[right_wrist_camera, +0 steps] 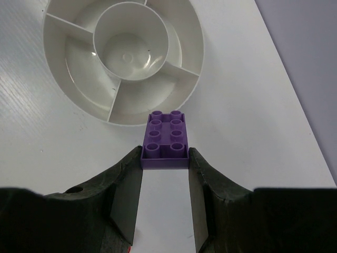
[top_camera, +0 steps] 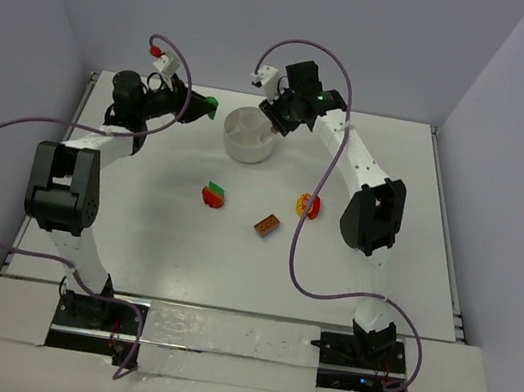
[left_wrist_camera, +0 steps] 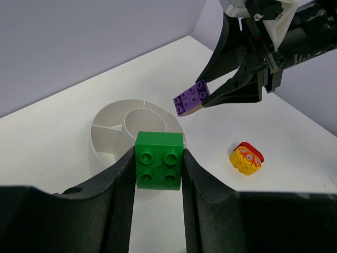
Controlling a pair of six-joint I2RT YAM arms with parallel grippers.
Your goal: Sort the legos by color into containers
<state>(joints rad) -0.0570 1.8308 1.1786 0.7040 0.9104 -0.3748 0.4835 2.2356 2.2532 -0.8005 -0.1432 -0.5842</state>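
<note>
In the top view, a red-and-green brick point(top_camera: 213, 195), an orange-brown brick point(top_camera: 266, 225) and a yellow-and-red brick point(top_camera: 308, 205) are seen loose on the surface point(top_camera: 163, 240); in the left wrist view, a green brick point(left_wrist_camera: 159, 160) is pinched by the left end effector point(left_wrist_camera: 158, 164) near the white bowl point(left_wrist_camera: 105, 148), whose compartments are seen empty. In the right wrist view, a purple brick point(right_wrist_camera: 165, 139) is pinched by the right end effector point(right_wrist_camera: 165, 159) at the bowl's rim; nothing is judged sorted yet.

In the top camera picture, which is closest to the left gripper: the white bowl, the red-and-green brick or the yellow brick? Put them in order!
From the left gripper:
1. The bowl, just to its right.
2. The red-and-green brick, lower in the picture, near the middle.
3. The yellow brick, a little right of the middle.
</note>
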